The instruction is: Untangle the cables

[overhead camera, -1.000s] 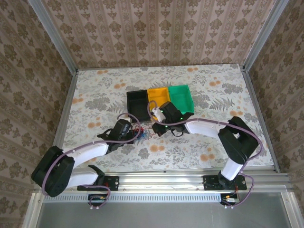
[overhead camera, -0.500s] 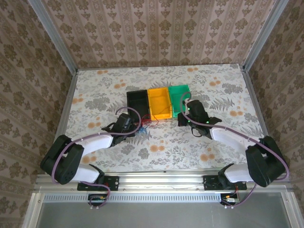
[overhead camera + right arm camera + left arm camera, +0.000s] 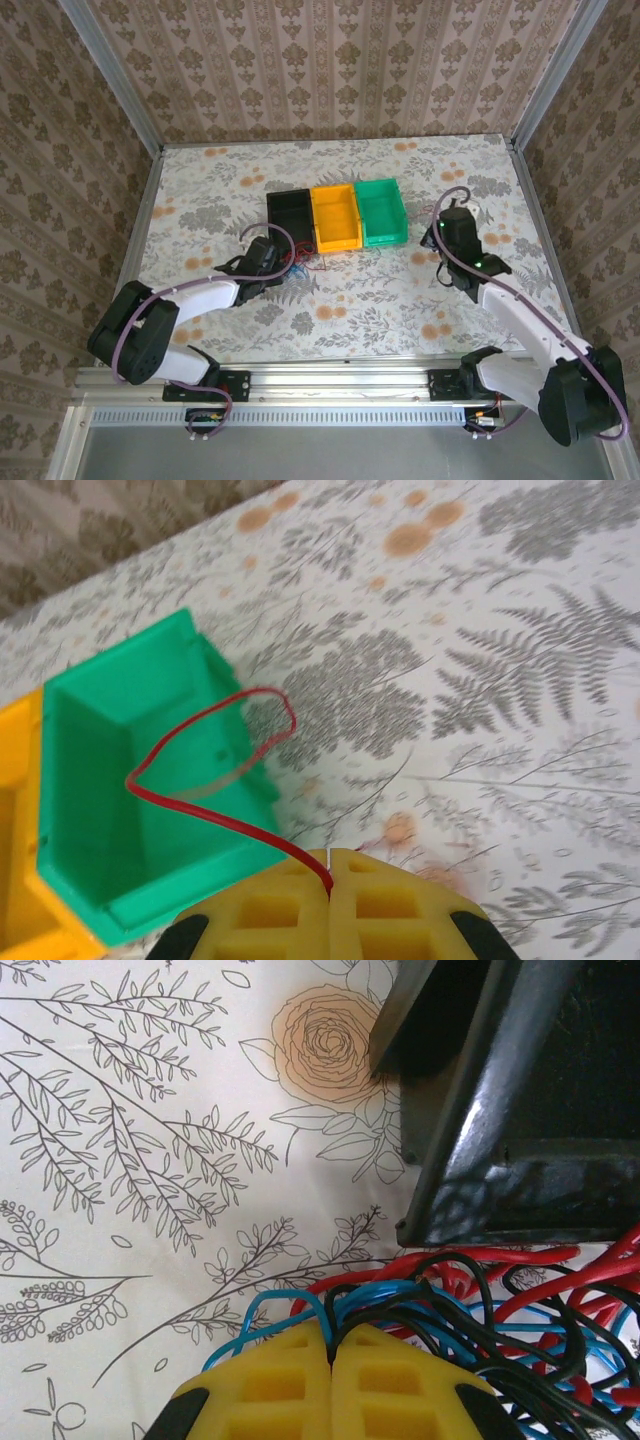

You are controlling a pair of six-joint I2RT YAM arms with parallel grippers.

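Top view: left pincer (image 3: 283, 262) sits on the cables (image 3: 303, 266), a small red/blue/black clump on the worktop (image 3: 380, 300), just in front of the black bin (image 3: 290, 214). Right pincer (image 3: 440, 235) is well apart from the clump, right of the green bin (image 3: 382, 212). Too small here to tell how the jaws stand.

Left wrist: left pincer (image 3: 330, 1345) is closed tight, with blue and black strands of the cables (image 3: 480, 1295) caught between the fingers. Looks like several strands, not one. Risk: a pull from here cinches the knot or drags the whole clump. The clump also touches the black bin (image 3: 500, 1110) corner, so loops may snag there.

Right wrist: right pincer (image 3: 330, 880) is clamped on one red wire (image 3: 265, 691), gripped at its end. The free loop hangs over the green bin (image 3: 120, 810). Risks: the thin wire slips out of such a small bite, or the loop hooks the bin wall on a sideways move and tugs the bin along.
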